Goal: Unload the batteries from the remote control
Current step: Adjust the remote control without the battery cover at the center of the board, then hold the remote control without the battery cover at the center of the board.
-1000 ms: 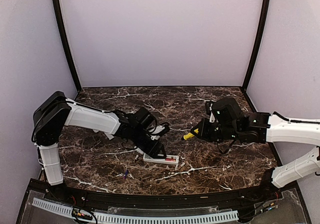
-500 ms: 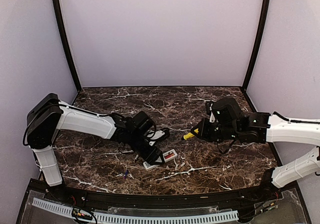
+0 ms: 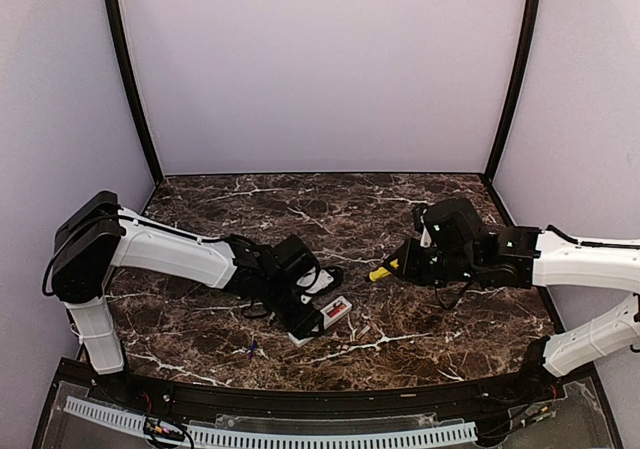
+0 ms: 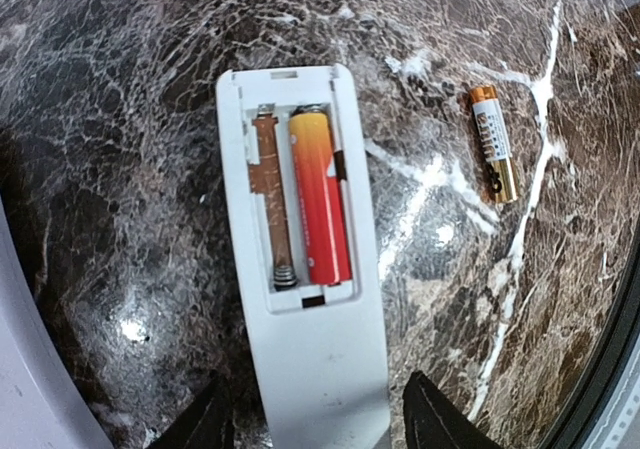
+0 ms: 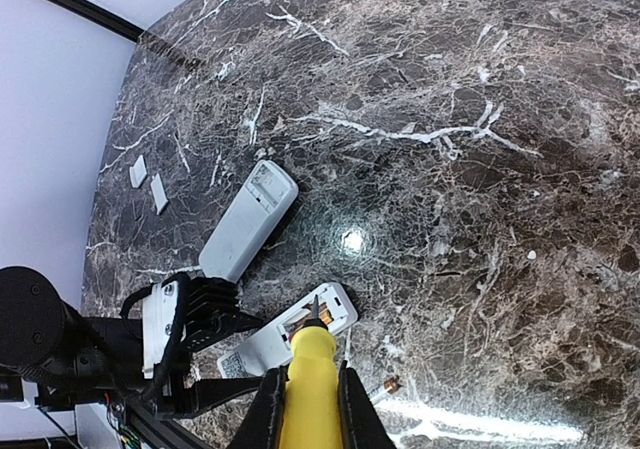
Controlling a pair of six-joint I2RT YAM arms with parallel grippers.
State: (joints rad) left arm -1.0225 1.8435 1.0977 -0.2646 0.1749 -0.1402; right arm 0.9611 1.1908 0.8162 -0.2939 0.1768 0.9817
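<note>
Looking thru the left wrist cam rn: white remote control is back-side up w/ the cover off, battery bay open. The bay has two slots. The right one has a red-orange battery seated in it. The left slot is bare, just a copper strip and the spring at the near end.

Near end of the remote sits in the left gripper, jaws closing on it but not gripping yet, one finger each side. There's a second battery, gold/orange w/ a white label. It lies loose on the table off to the right of the remote, near but not touching.

On the other side the right gripper has its jaws shut tight on the yellow-handled screwdriver. The tip points out front toward the white remote. From the top cam the tool and the remote are clearly apart, w/ the right arm over the right half of the table and the left arm front-left.

Other stuff on the marble:
- another remote, pale grey, lying flat further back. Its bay end looks open but idk what's inside.
- two small white covers side by side near the left wall, apart from both remotes.
</note>
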